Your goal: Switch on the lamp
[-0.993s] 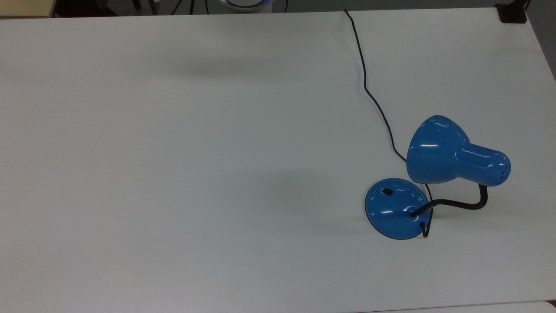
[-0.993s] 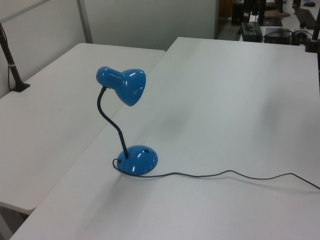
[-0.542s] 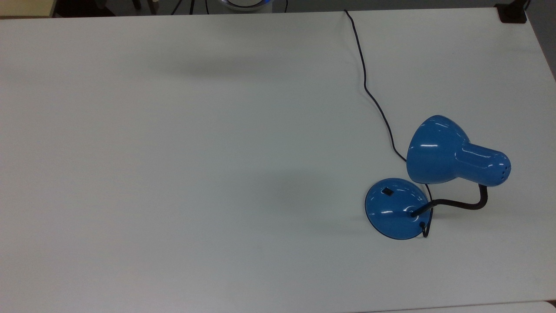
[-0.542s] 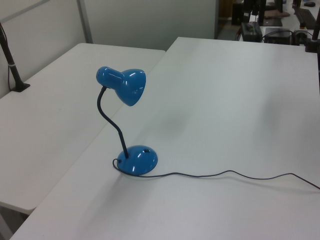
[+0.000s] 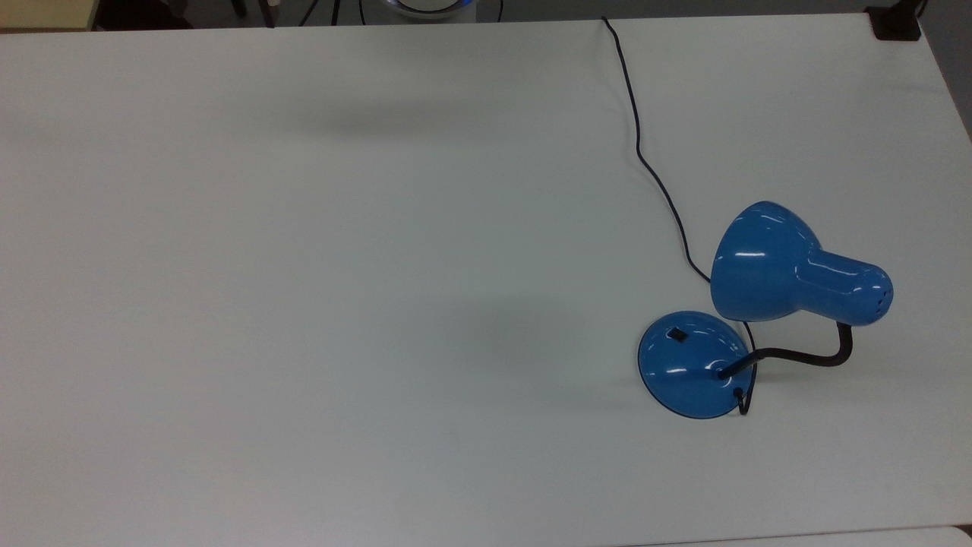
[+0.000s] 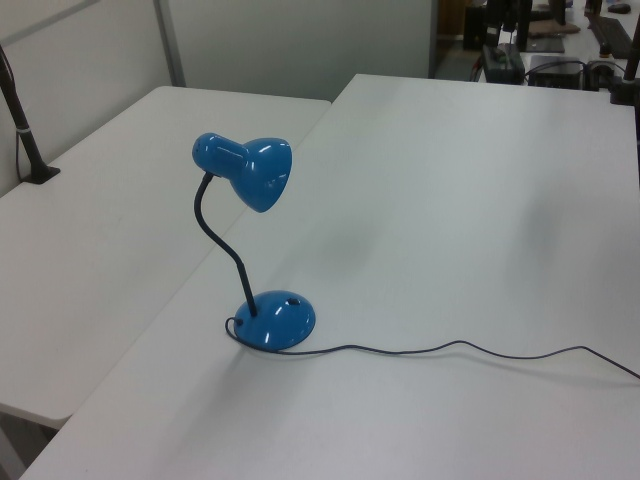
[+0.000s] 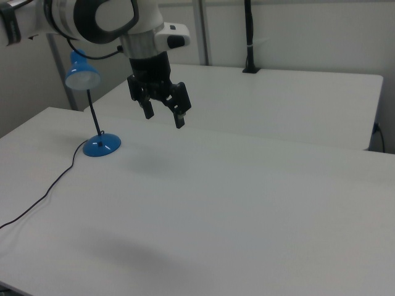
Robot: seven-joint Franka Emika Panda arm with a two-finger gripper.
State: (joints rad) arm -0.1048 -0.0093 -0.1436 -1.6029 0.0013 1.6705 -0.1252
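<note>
Lamp (image 5: pixel 759 304) stands on the white table (image 5: pixel 304 266), at the top view's right and a little below the middle; in the right view it sits at the far left, in the left view near the table's left edge. Its base (image 5: pixel 687 366) rests flat, and the small black switch (image 5: pixel 676 333) lies on the dome's upper left in the top view. From the base the black neck (image 5: pixel 805 355) curves up to the shade (image 5: pixel 763 262), which tilts down over the table. No glow shows from the shade in any view, so I judge the lamp off. The cord (image 5: pixel 645 159) runs from the base's back, snakes along the table and leaves over the top view's upper edge.

Above the table, in the right view, the gripper (image 7: pixel 163 106) hangs to the lamp's right, well apart from it and clear of the surface. Its two black fingers (image 7: pixel 180 111) point down with a plain gap between them and nothing held.

As for progress, nothing of the task looks done: the switch is untouched. Left to do, by my reading, is to bring the gripper across to the base, come down over the switch and press it.
</note>
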